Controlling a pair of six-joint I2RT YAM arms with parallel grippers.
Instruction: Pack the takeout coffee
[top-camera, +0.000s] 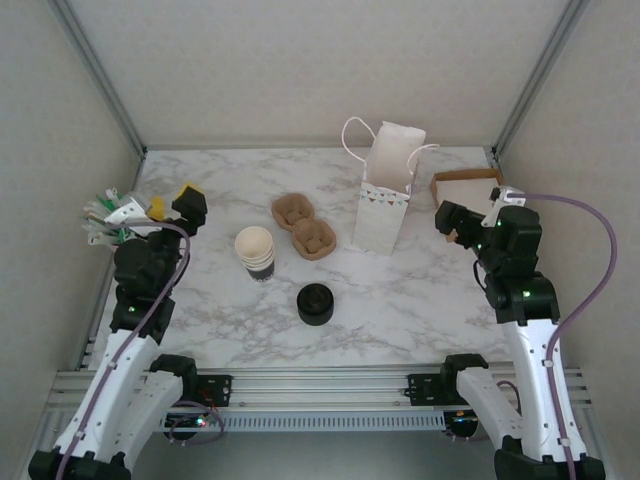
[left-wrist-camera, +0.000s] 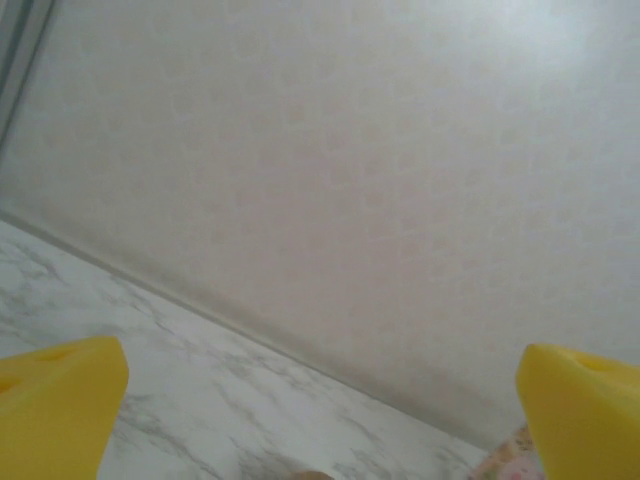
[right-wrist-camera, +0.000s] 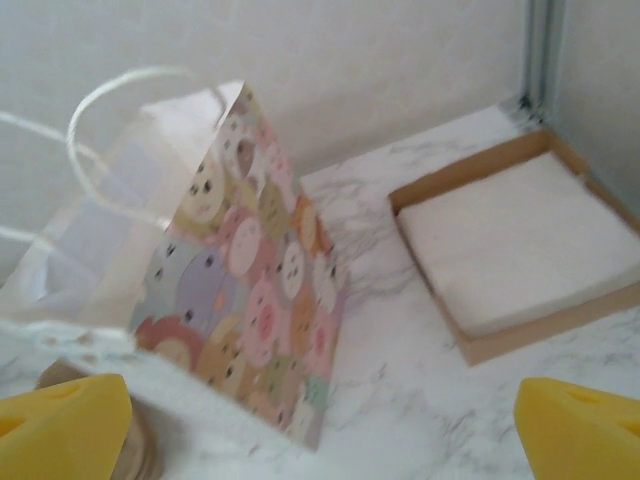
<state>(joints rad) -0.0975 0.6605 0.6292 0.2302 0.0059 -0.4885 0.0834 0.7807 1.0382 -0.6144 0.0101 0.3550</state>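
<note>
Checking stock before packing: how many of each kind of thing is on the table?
Paper cup stack: 1
Black lid pile: 1
Pulp cup carrier: 1
Patterned paper bag: 1
Napkin box: 1
Bunch of small packets: 1
Total: 6

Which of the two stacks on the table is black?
The low round pile of plastic lids; the taller stack of paper cups beside it has cream rims.
</note>
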